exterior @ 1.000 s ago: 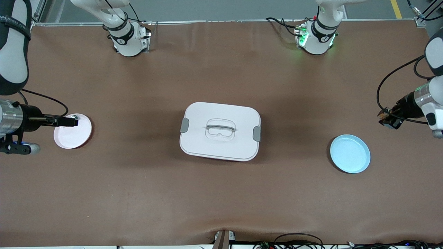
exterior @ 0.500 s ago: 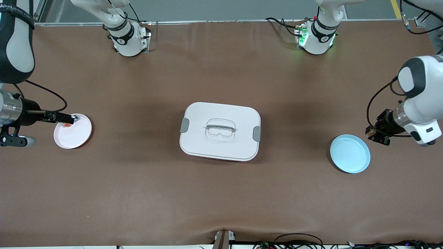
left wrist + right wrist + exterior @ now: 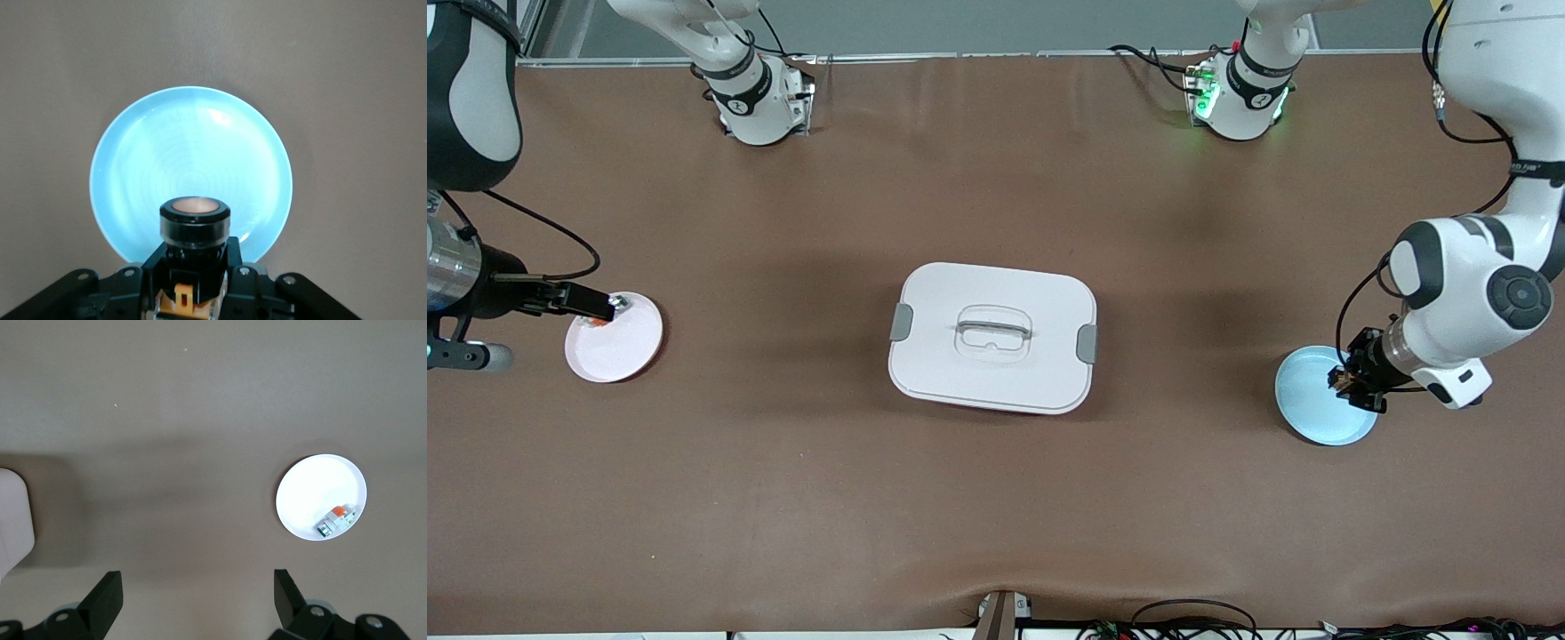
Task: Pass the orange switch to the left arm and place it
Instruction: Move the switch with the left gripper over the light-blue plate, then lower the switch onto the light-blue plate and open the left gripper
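Observation:
My left gripper [image 3: 1347,380] is shut on the orange switch [image 3: 195,223], a small black cylinder with a tan end facing up and an orange part between the fingers. It hangs over the light blue plate [image 3: 1316,404], which shows in the middle of the left wrist view [image 3: 133,153]. My right gripper [image 3: 605,308] is open and empty, up in the air over the edge of the pale pink plate [image 3: 618,351]; its fingers [image 3: 107,597] stand wide apart. The white box [image 3: 992,336] with grey latches sits shut at the table's middle, between the two plates.
A silver-and-clear small part with a red bit [image 3: 335,520] lies on the pink plate [image 3: 313,487], also visible in the front view [image 3: 596,320]. A corner of the box [image 3: 13,520] shows in the right wrist view. The brown mat [image 3: 996,498] covers the table.
My left arm has swung in from the table's end and carried the switch over the blue plate. My right gripper has hardly moved, only drawing back slightly over the pink plate's edge.

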Available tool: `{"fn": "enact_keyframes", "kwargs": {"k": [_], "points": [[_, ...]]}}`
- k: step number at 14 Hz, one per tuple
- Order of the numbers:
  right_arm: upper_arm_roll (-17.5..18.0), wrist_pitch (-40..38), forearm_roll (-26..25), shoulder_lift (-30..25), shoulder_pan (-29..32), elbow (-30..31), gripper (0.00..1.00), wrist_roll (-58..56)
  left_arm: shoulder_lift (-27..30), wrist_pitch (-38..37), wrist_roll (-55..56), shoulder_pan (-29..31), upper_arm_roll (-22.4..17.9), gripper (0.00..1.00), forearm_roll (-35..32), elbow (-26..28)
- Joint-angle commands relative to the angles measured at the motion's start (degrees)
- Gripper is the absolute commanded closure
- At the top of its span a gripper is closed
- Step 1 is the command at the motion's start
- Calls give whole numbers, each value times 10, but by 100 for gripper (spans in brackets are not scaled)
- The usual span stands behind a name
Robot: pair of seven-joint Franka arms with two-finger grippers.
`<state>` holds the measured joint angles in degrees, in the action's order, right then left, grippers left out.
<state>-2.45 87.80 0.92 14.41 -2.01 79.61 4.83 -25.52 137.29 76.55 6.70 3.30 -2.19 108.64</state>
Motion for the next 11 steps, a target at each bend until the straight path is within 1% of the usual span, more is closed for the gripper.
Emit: {"fn": "enact_keyframes", "kwargs": {"k": [1, 3, 5, 6, 8, 11], "points": [[0, -3, -7, -42, -1, 18, 0, 7, -19, 8, 15, 3, 0, 100, -8, -6], [-2, -32, -5, -50, 3, 15, 0, 7, -34, 9, 15, 9, 0, 100, -8, -7], [-1, -34, -5, -50, 3, 3, 0, 4, -45, 14, 15, 14, 0, 100, -8, -6], [2, -34, -13, -50, -1, -2, 0, -1, -50, 15, 15, 15, -1, 100, -9, -6], [3, -45, -15, -57, -3, -4, 0, 3, -59, 21, 15, 24, -5, 100, -24, -6], [0, -55, -11, -64, 0, -3, 0, 14, -71, 36, 15, 30, -5, 100, -27, -7]]}}
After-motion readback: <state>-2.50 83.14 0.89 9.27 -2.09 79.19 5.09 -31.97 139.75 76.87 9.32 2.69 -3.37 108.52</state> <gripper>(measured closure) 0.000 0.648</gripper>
